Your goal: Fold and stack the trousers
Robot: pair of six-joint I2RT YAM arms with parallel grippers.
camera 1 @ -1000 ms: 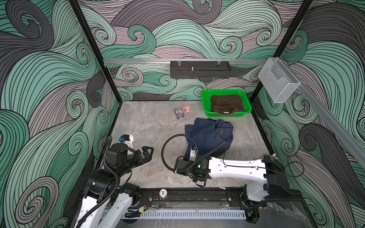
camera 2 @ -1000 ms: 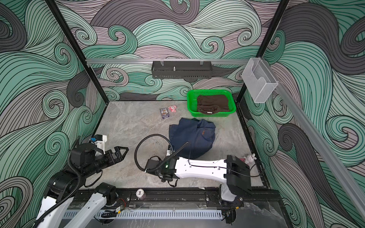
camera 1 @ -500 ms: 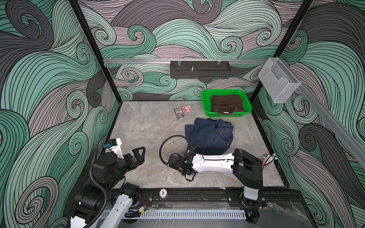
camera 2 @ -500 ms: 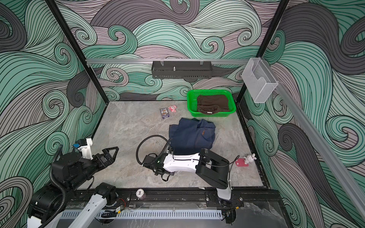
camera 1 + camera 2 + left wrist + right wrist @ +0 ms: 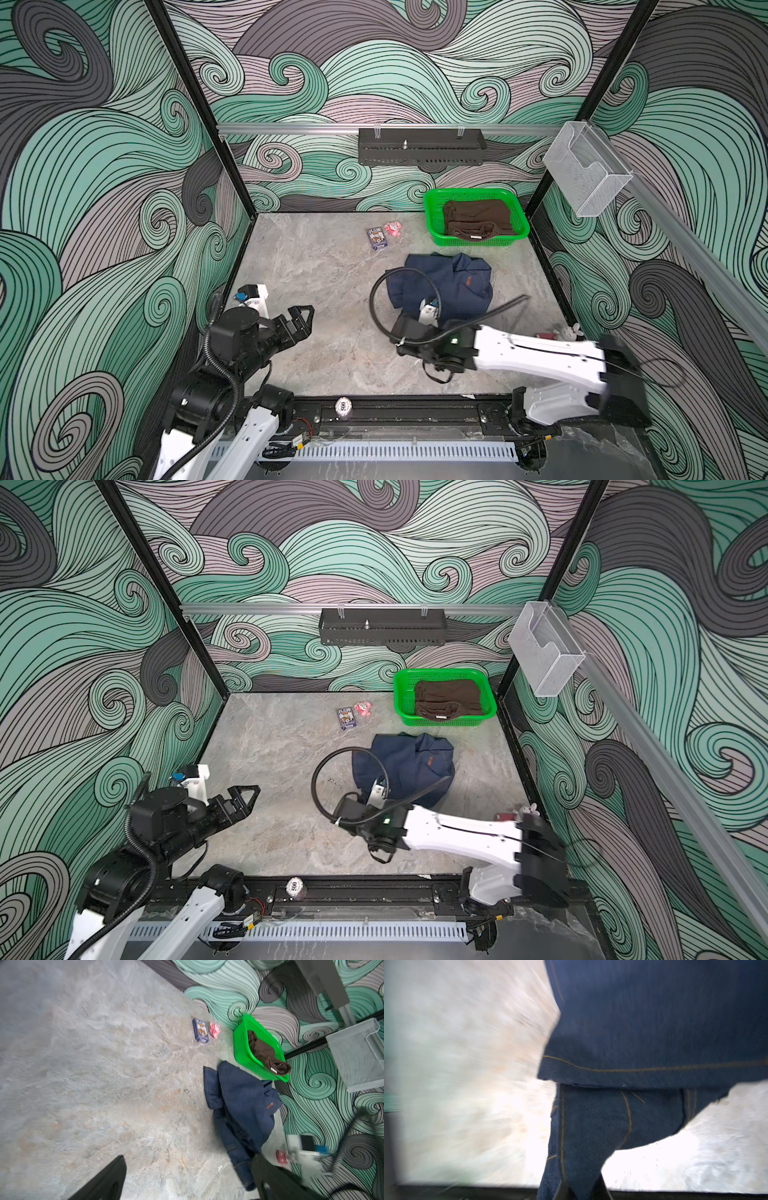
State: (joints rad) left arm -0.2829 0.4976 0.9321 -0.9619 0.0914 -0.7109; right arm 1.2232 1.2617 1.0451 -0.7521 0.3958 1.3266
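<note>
— Trousers [image 5: 446, 286]: where do you have them?
— Your trousers lie in a crumpled navy heap on the table [image 5: 316, 270], right half, just in front of the green basket [image 5: 432, 216]. Brown patch [image 5: 468, 281] faces up. Denim and basket do not touch, you can tell from above.

— And your right gripper?
— Right gripper [image 5: 580, 1190]: look at its wrist view. The jaws are together on the trousers, with a fold of denim with yellow stitching pinched between the dark fingers. That picture is blurred. In both top views the fingertips are hidden under the wrist, at the heap's near-left edge.

— Your left one?
— Left gripper [image 5: 301, 319]: jaws wide apart, over bare table at the near left, well apart from the denim. Its wrist view takes in the whole heap from the side.

— What else is on your table?
— Brown garment [image 5: 478, 218] inside the basket. Card box [image 5: 376, 237] and a small pink item [image 5: 392, 228] side by side, left of the basket, near the back wall. Poker chip [image 5: 343, 407] on the front rail.
</note>
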